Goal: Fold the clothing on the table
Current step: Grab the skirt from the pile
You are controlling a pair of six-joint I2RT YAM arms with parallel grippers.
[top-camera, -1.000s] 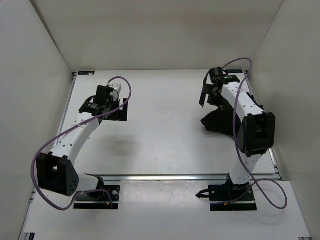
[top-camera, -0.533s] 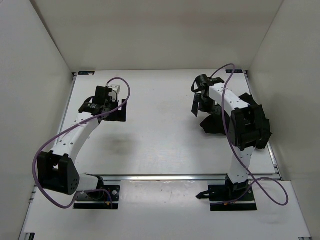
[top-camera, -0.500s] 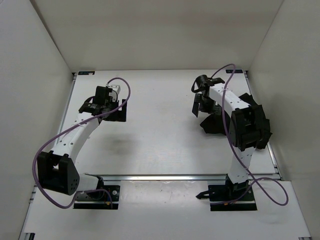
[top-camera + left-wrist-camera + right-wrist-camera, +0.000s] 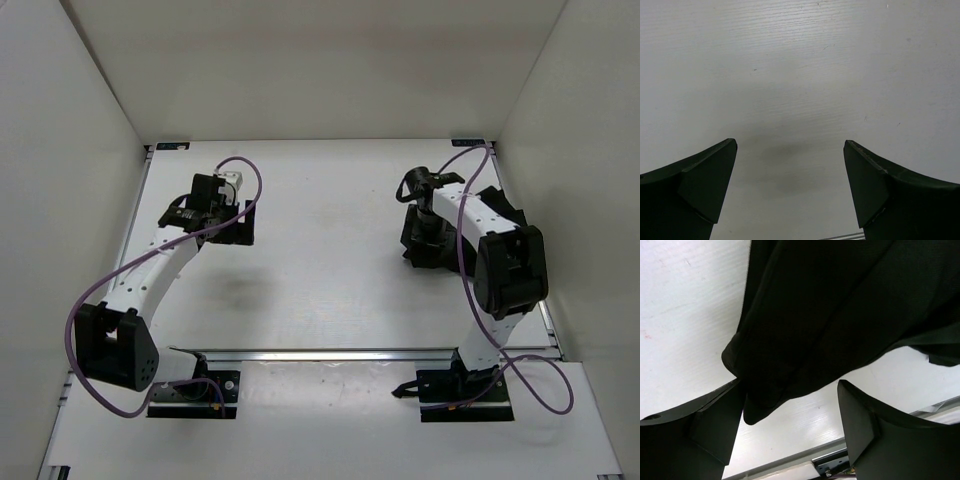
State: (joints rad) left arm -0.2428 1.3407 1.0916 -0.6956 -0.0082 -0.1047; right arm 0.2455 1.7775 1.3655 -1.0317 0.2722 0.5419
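The clothing point(image 4: 430, 252) is a bunched black heap at the right side of the white table point(image 4: 320, 250). My right gripper point(image 4: 424, 212) points down over the heap's left part. In the right wrist view the black clothing point(image 4: 830, 305) fills the top, and one rounded fold hangs down between the fingers of the right gripper point(image 4: 791, 387), brushing the left finger point(image 4: 715, 415). The jaws stand apart with bare table showing between them. My left gripper point(image 4: 228, 222) is at the far left, away from the clothing. In its wrist view the left gripper point(image 4: 789, 143) is open over bare table.
White walls enclose the table on three sides. A metal rail point(image 4: 350, 353) runs along the near edge in front of both arm bases, and it also shows in the right wrist view as the rail point(image 4: 790, 460). Purple cables loop off both arms.
The right gripper swung left, then came back right and down onto the heap, and its jaws have narrowed. The clothing now lies more bunched. The left arm has not moved.
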